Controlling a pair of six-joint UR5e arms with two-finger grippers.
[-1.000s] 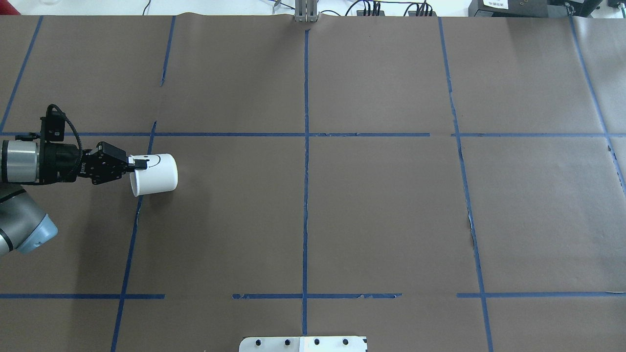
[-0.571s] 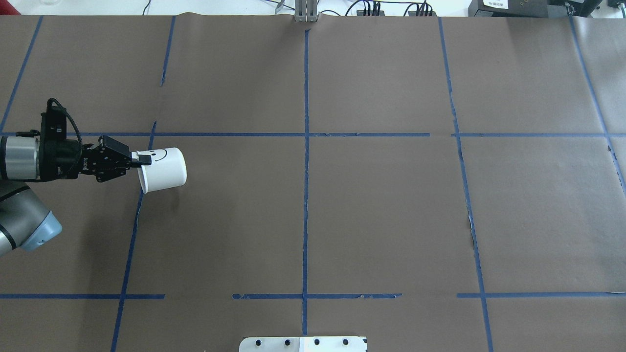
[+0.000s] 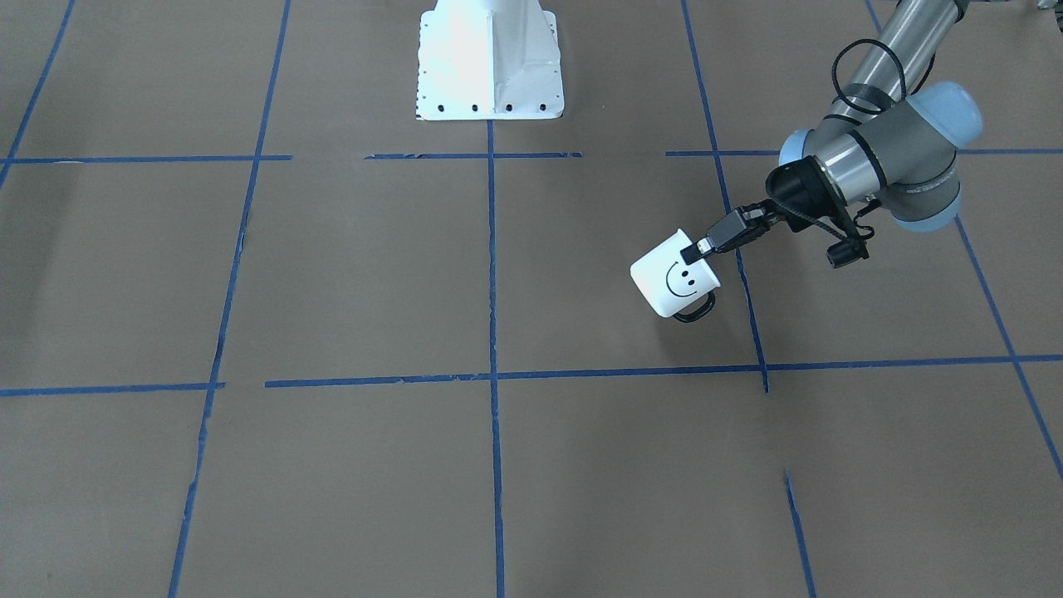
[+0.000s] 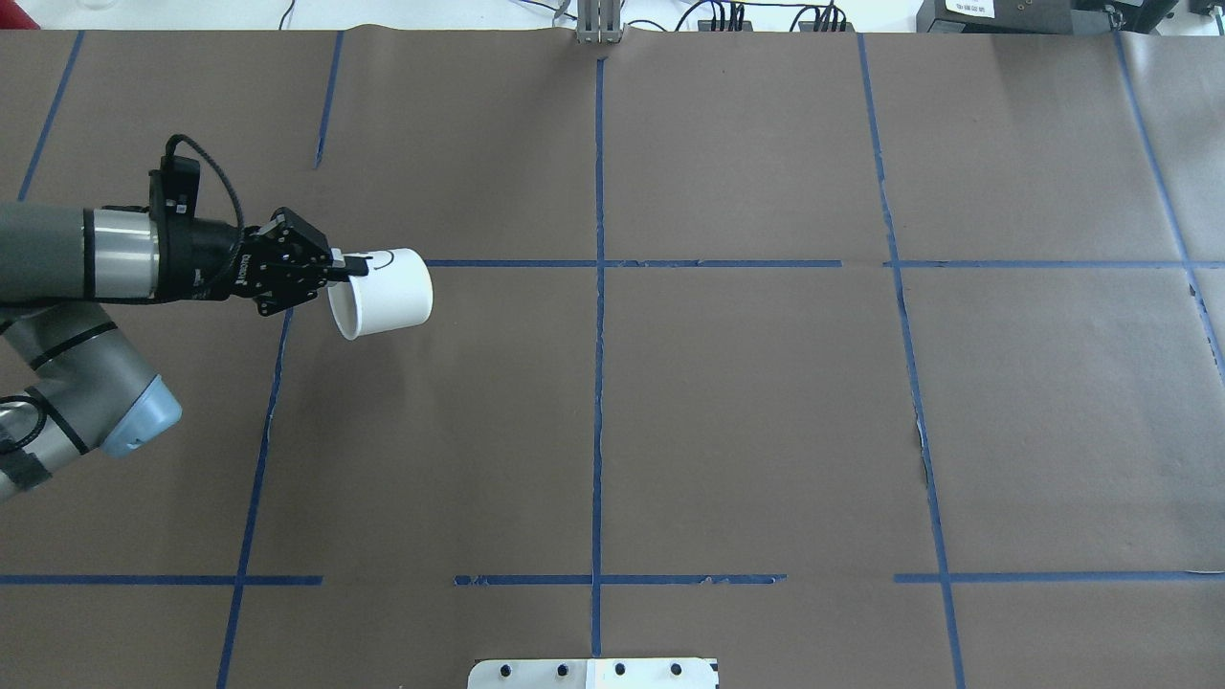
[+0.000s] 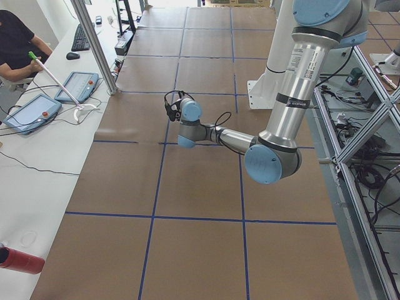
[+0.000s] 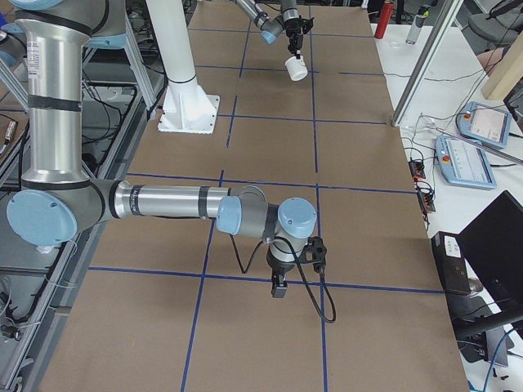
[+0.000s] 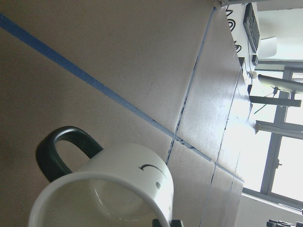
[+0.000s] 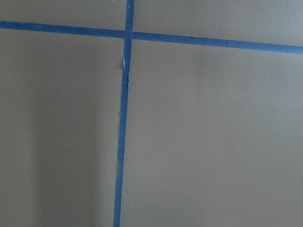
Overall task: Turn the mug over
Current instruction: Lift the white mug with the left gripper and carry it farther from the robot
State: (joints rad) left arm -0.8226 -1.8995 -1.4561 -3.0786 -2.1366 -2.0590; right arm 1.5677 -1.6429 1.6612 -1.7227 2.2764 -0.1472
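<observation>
The white mug with a black smiley face is held off the table, tipped on its side with its mouth toward the arm. My left gripper is shut on its rim, one finger inside and one outside. The front-facing view shows the mug with its black loop handle hanging below, and the left gripper on the rim. The left wrist view shows the mug's cream inside. My right gripper shows only in the exterior right view, low over the table; I cannot tell whether it is open.
The table is covered in brown paper with a grid of blue tape lines. The robot's white base plate is at the near-robot edge. Operator tablets lie on a side table beyond the far edge.
My left arm has carried the mug to the right and farther from the robot's base. The grip on the rim has closed a little further.
</observation>
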